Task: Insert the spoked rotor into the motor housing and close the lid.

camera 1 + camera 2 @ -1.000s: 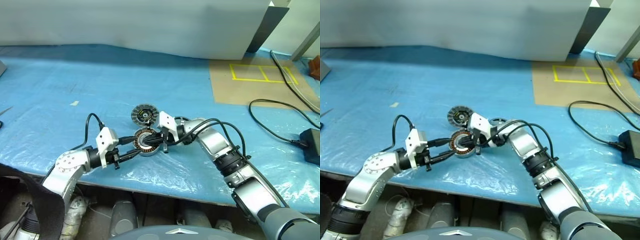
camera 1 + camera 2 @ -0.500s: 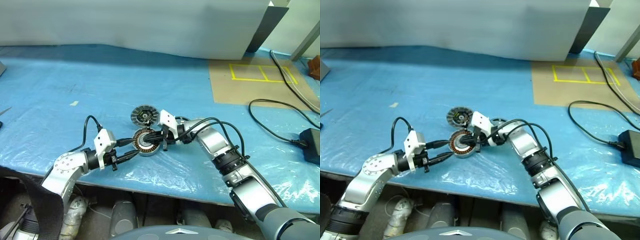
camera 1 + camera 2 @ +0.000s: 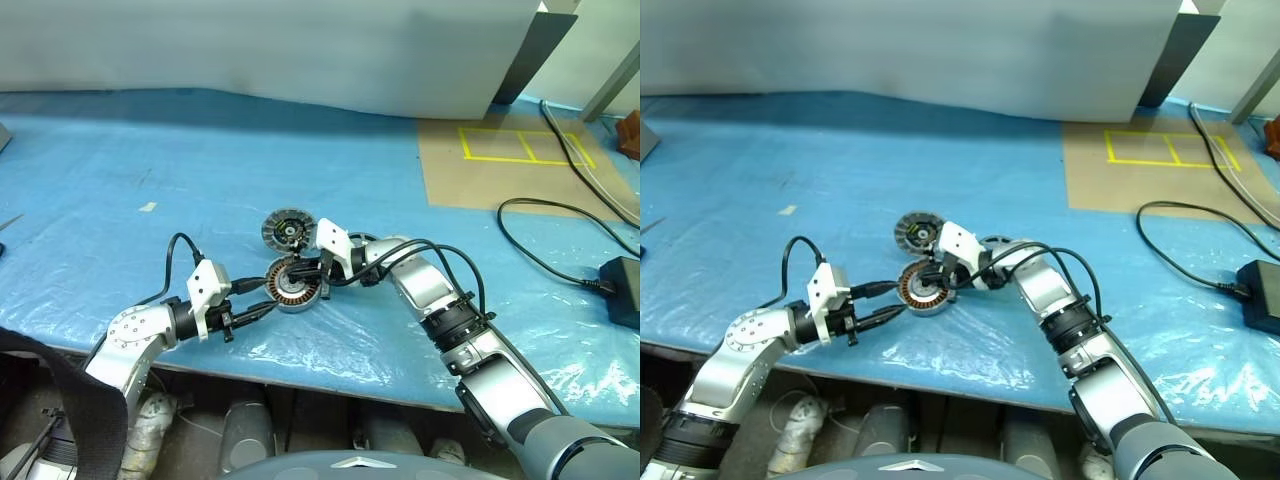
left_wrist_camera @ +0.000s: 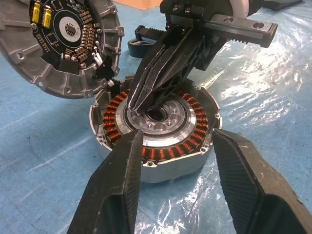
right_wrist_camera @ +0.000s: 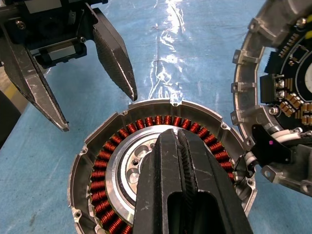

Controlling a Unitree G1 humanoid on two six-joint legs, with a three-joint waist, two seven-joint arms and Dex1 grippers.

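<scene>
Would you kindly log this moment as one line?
left tool: open beside motor housing | right tool: shut, tips in housing centre | lid: off

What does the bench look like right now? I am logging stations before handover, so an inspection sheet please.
Surface: blue plastic sheet over the table, brown board with yellow tape.
Job's things: motor housing, copper windings showing; lid behind it, circuit face up.
Clutter: small white scrap.
Grippers: left pincer open beside the housing; right pincer shut, tips at the housing's centre.
Cables: black cable to power brick.
Surroundings: grey wall panel.
</scene>
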